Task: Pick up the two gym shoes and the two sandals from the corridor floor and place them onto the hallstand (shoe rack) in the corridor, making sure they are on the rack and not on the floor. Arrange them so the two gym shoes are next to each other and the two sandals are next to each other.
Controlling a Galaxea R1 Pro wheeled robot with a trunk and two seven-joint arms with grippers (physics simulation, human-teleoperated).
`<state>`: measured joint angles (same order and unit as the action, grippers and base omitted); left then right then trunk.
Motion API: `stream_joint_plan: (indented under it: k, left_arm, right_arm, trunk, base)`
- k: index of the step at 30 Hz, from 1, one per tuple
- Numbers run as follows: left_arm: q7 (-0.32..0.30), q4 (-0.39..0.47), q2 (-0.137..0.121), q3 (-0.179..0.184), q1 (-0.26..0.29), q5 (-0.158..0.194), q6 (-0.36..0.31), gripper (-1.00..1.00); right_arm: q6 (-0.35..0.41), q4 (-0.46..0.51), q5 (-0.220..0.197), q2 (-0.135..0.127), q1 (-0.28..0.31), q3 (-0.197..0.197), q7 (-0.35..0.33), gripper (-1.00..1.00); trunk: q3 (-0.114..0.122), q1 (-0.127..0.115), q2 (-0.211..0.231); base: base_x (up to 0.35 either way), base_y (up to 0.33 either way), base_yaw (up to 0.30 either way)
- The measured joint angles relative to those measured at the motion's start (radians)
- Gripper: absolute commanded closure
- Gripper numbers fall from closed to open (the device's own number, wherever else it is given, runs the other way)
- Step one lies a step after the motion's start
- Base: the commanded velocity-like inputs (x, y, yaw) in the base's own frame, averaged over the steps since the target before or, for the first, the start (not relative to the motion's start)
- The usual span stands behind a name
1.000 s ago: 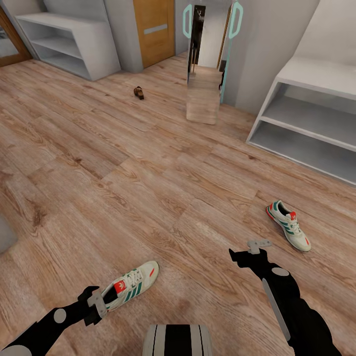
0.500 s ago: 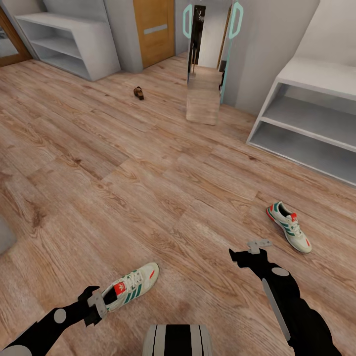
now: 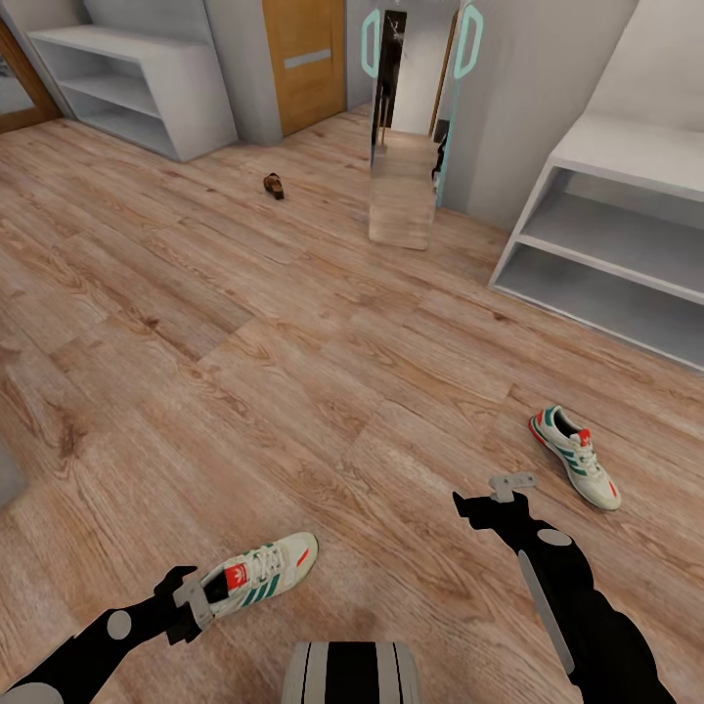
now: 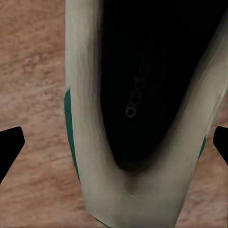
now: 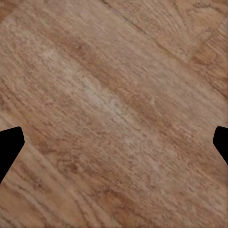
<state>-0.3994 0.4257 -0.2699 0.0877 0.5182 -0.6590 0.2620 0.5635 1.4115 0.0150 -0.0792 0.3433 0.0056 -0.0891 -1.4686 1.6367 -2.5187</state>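
Your left end effector (image 3: 193, 598) is hovering at the heel of the near sneaker (image 3: 260, 572), which is lying on the wooden floor (image 3: 293, 391) at about 7 o'clock in the head view. In the left wrist view, the end effector (image 4: 114, 142) is standing wide open, its dark fingertips (image 4: 9, 147) sitting well apart on either side of the sneaker's heel (image 4: 137, 190) without touching it. This sneaker's long axis is running from heel at 8 o'clock to toe at 2 o'clock. It is showing white with green side stripes, a red tongue tab and a red toe mark.

Your right end effector (image 3: 512, 483) is hanging over bare floor, also open in its wrist view (image 5: 114, 142). The second sneaker (image 3: 575, 457) is lying at 2 o'clock from it, apart, its toe pointing toward 5 o'clock.

A brown sandal (image 3: 275, 184) is lying far off at 11 o'clock. The pale shoe rack (image 3: 626, 156) is standing at 2 o'clock.
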Motion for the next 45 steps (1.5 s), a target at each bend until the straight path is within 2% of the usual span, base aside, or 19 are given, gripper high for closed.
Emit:
stream_joint_plan:
  k: [45]
  left_arm:
    - [0.018,-0.001,-0.001,-0.006,0.000,0.004,-0.001,1.00]
  right_arm:
    - [0.000,0.000,0.000,0.000,0.000,0.000,0.000,-1.00]
  trunk:
    - [0.000,0.000,0.000]
  base:
    - [0.000,0.000,0.000]
